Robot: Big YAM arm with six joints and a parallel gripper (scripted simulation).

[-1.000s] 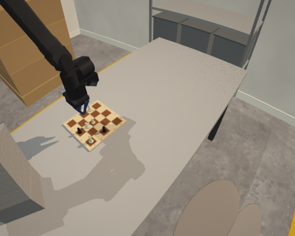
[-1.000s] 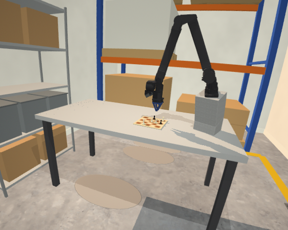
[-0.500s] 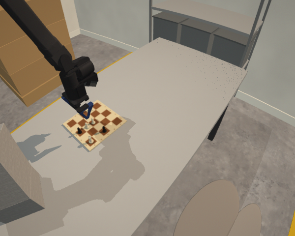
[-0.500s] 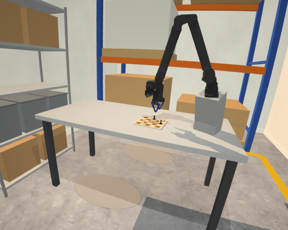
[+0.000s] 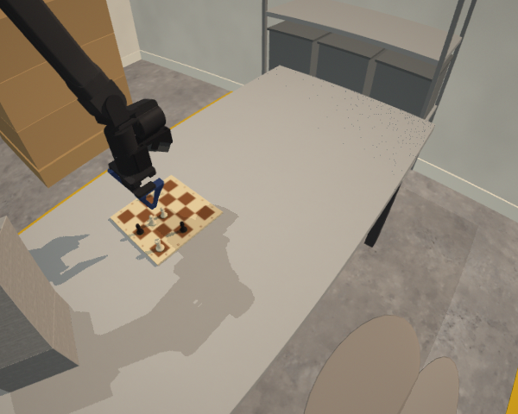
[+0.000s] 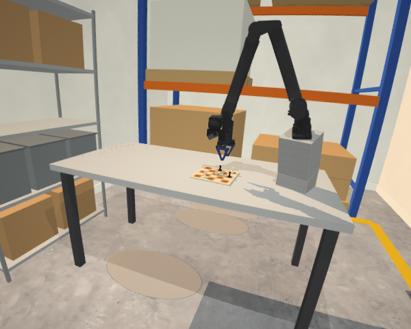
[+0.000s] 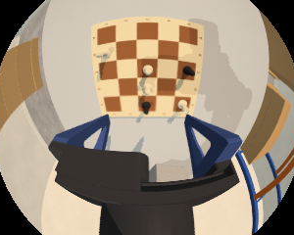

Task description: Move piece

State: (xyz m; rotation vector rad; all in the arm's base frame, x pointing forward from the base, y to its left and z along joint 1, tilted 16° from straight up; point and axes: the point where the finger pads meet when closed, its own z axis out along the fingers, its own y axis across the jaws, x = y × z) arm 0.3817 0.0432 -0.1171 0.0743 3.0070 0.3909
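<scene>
Nothing clamped, fingers spread wide above the board (image 5: 186, 197): risks toppling the upright black piece (image 7: 146, 106) at the board's near edge, or its white neighbour (image 7: 181, 105), by swinging away low.

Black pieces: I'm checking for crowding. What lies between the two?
Nothing: in the wrist view only bare squares separate the farther black piece and the nearer black piece.

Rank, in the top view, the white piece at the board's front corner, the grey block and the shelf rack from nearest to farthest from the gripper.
1. White piece, on the board, closest to the open gripper.
2. Grey block, at the table's left end.
3. Shelf rack, beyond the table's far end.
</scene>
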